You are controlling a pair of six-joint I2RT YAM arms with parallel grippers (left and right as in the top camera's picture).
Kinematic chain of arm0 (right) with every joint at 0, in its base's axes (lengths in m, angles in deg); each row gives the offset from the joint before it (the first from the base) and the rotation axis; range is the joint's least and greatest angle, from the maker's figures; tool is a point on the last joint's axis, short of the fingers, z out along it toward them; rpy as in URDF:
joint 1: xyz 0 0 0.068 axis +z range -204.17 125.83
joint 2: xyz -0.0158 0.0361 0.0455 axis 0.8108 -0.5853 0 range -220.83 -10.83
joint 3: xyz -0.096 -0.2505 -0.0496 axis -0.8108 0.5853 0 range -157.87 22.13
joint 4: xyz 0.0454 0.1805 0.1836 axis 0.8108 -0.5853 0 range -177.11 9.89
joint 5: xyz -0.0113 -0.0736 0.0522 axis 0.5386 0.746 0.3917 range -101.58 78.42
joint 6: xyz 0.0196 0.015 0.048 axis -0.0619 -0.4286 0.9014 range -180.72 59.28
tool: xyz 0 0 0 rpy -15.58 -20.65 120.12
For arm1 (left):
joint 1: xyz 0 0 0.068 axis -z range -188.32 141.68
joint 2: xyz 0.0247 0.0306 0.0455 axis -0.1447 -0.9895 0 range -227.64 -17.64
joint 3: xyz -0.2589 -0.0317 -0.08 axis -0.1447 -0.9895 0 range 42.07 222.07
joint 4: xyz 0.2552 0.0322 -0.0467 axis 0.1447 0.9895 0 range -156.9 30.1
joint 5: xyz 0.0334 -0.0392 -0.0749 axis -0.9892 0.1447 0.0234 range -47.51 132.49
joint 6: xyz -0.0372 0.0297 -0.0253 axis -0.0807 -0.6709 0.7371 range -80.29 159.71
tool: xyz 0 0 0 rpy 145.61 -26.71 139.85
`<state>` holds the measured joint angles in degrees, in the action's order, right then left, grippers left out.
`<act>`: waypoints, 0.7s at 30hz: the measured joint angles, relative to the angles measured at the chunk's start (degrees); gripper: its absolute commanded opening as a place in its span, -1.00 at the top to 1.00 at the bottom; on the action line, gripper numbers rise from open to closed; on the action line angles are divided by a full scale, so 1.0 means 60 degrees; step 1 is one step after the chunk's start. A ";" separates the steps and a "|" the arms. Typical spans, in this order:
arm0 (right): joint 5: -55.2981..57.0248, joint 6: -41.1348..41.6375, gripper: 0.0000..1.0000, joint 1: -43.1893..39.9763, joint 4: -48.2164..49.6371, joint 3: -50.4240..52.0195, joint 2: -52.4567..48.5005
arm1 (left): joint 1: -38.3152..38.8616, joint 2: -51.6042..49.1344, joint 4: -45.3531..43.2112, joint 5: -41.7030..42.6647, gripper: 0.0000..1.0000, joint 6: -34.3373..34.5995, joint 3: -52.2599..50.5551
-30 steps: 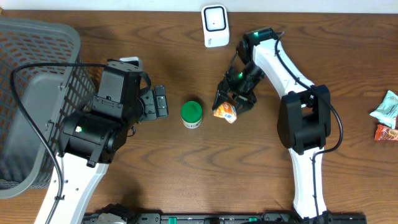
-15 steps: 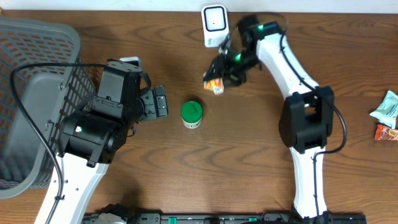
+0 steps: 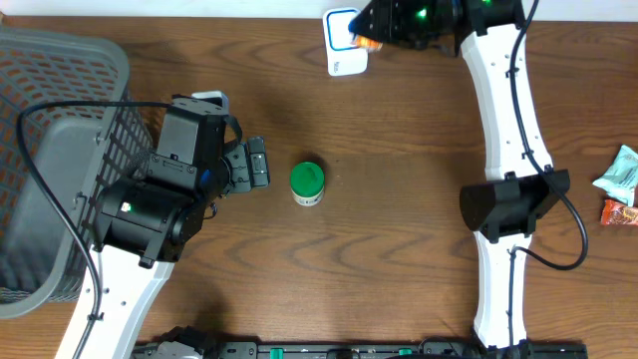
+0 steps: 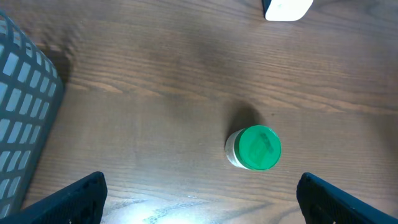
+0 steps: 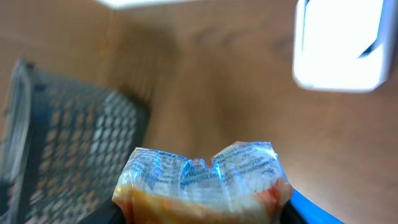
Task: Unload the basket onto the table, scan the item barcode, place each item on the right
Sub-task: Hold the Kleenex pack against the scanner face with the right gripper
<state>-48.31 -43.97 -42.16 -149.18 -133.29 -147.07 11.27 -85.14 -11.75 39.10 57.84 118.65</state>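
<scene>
Nearest, the left gripper (image 4: 202, 200) stands wide open near the green-lidded round jar (image 4: 254, 148) on the brown wooden table (image 3: 399, 249). At the table's far edge, the right gripper (image 3: 372, 34) clamps the crinkled clear plastic packet with orange filling (image 5: 202, 180) just beside the white rectangular scanner (image 5: 339, 43); the packet hides most of its fingers

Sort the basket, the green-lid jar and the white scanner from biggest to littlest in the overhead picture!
1. Basket, by far.
2. White scanner, though partly hidden.
3. Green-lid jar, close behind the scanner.

The table (image 3: 399, 249) is brown wood with wavy dark lines — light shines on it, and a pale strip (image 3: 150, 7) edges the top.
</scene>
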 measured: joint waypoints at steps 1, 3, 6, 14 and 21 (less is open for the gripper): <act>0.0390 0.0004 -0.03 0.0040 0.0142 -0.0109 0.0000 | 0.0000 0.0000 0.0000 0.0000 -0.96 0.0000 0.0000; 0.1275 -0.0004 -0.07 0.0142 0.0470 -0.0193 0.0000 | 0.0000 0.0000 0.0000 0.0004 -0.96 0.0000 0.0000; 0.2790 0.0022 -0.14 0.0408 0.1144 -0.0157 0.0000 | 0.0000 0.0000 0.0000 0.0000 -0.96 0.0000 0.0000; 0.5949 -0.0528 -0.17 0.1290 0.4564 0.1300 -0.0011 | 0.0000 0.0000 0.0000 0.0000 -0.96 0.0000 0.0000; 0.6874 -0.0973 -0.02 0.1577 0.8083 0.3690 -0.0262 | 0.0000 0.0000 -0.0004 0.0004 -0.96 0.0000 0.0004</act>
<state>-7.06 -49.80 -32.70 -100.68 -111.15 -148.65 11.27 -85.14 -11.77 39.12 57.84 118.67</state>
